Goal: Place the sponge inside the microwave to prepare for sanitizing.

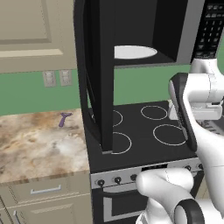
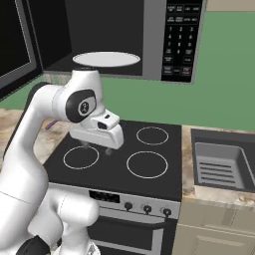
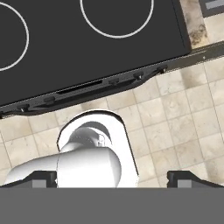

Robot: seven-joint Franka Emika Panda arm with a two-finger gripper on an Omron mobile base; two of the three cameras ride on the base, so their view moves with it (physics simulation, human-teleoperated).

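The microwave (image 1: 144, 30) hangs above the stove, with its black door (image 1: 100, 74) swung wide open toward me. Its round white turntable (image 2: 106, 59) lies bare inside, and the keypad strip (image 2: 182, 40) runs down its right side. The sponge is out of view. My gripper (image 2: 96, 148) hangs high up by the stove's front edge, pointing down. It is open, with nothing between its fingers. In the hand view the gripper (image 3: 116, 178) stands wide over the stove's front edge and the tiled floor.
The black cooktop (image 1: 140, 131) has ringed burners and a knob row (image 2: 147, 209) along its front. A small purple object (image 1: 64, 119) lies on the marble counter (image 1: 39, 144) to the left. A sink (image 2: 219, 164) sits to the right of the stove.
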